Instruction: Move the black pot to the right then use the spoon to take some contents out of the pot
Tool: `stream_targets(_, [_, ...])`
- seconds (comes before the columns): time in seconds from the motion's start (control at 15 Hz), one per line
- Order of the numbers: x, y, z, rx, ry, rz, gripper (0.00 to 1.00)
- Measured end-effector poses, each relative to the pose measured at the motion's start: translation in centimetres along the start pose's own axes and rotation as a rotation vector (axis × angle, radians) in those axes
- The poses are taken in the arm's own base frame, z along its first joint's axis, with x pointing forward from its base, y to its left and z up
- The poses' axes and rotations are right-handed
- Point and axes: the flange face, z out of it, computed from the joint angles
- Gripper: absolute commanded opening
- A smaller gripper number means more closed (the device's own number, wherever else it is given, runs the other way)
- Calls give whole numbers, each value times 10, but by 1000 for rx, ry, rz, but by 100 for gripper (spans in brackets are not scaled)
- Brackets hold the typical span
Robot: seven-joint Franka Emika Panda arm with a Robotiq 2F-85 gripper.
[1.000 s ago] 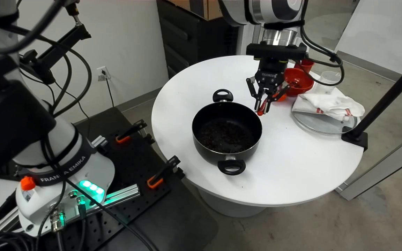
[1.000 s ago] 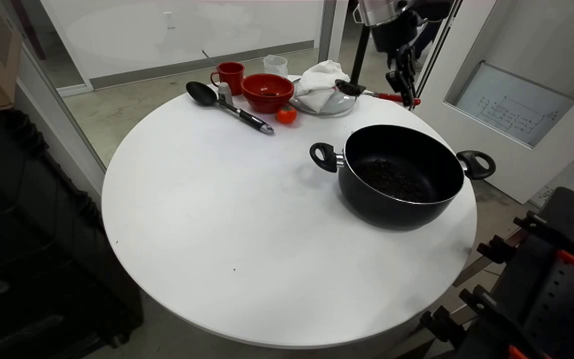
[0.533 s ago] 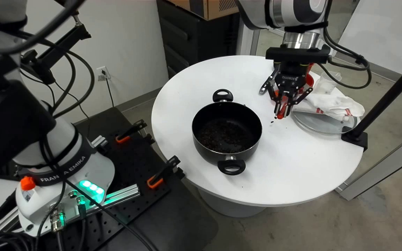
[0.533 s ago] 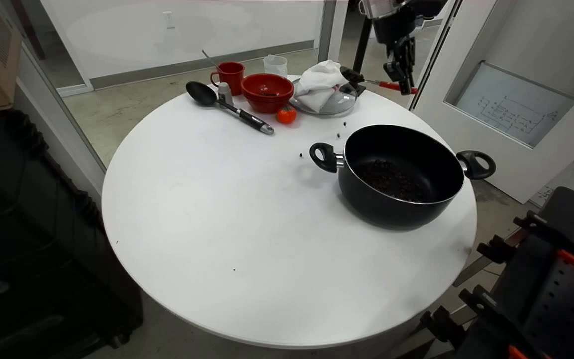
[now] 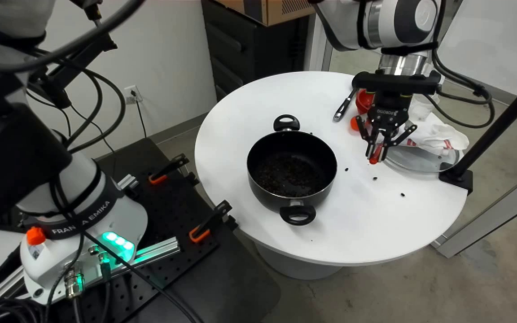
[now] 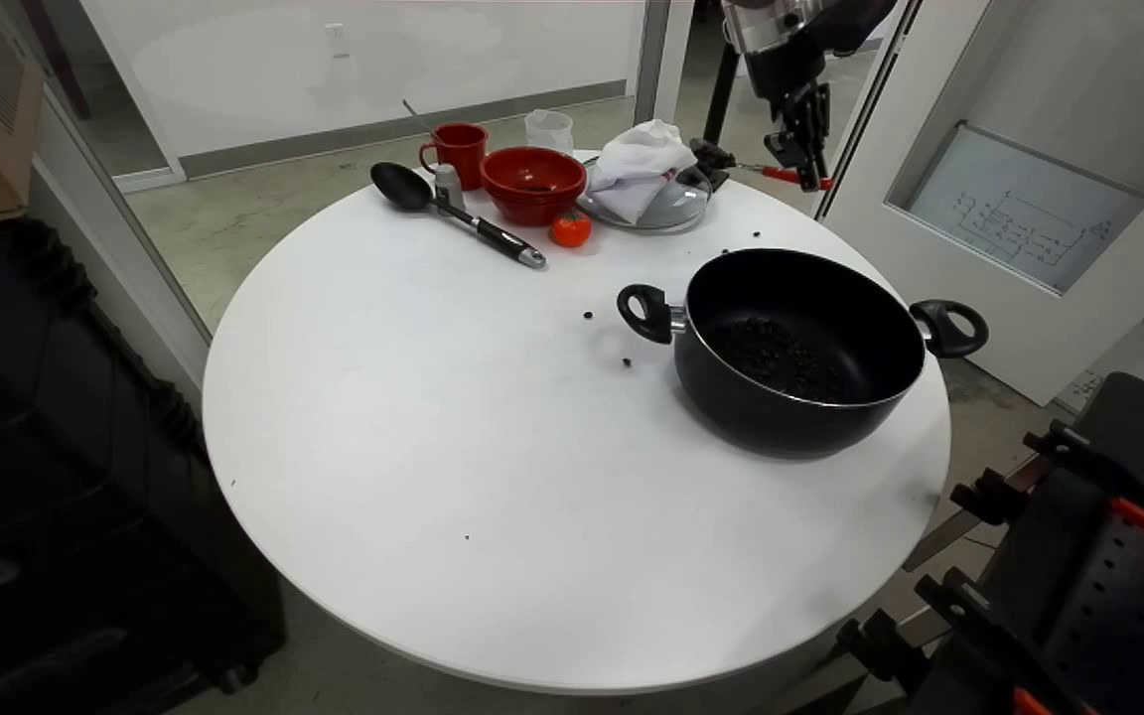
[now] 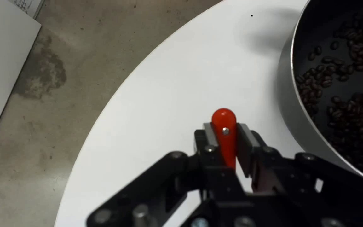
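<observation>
Can see leftmost, in an exterior view, a black long-handled utensil (image 6: 499,237) lying aslant on the round white surface (image 6: 413,427), with a small grey shaker (image 6: 447,187) just beside and a red mug (image 6: 463,159) behind. Can find next a red bowl (image 6: 530,211) with something dark inside, too small to name, with a clear cup (image 6: 549,131) beyond and a tomato (image 6: 570,228) just in front. Spot a few loose beans (image 6: 588,315) scattered on the surface, then a white cloth (image 6: 642,159) draped over a glass lid (image 6: 676,209). Pick out, farther along, the spoon (image 6: 777,173), held above the surface, dark at the bowl end, too small there to tell whether laden. Can see in the wrist view the pincer (image 7: 226,134) clamped on the red handle (image 7: 224,117) from both sides, with the rounded end of that handle poking out ahead. Find rightmost the black pot (image 6: 786,425), standing upright on the surface, near the pincer yet apart, with loop handles (image 6: 949,345) on opposite sides and dark beans (image 7: 354,116) spread over the bottom
</observation>
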Motion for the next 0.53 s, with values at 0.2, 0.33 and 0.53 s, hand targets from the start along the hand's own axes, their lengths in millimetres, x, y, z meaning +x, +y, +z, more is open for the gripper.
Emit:
stream_targets(0.2, [9, 1, 21, 2, -24, 4, 5])
stream_targets(0.33, [14, 1, 34, 5, -42, 3, 5])
stream_targets(0.53, [19, 2, 52, 12, -68, 4, 5])
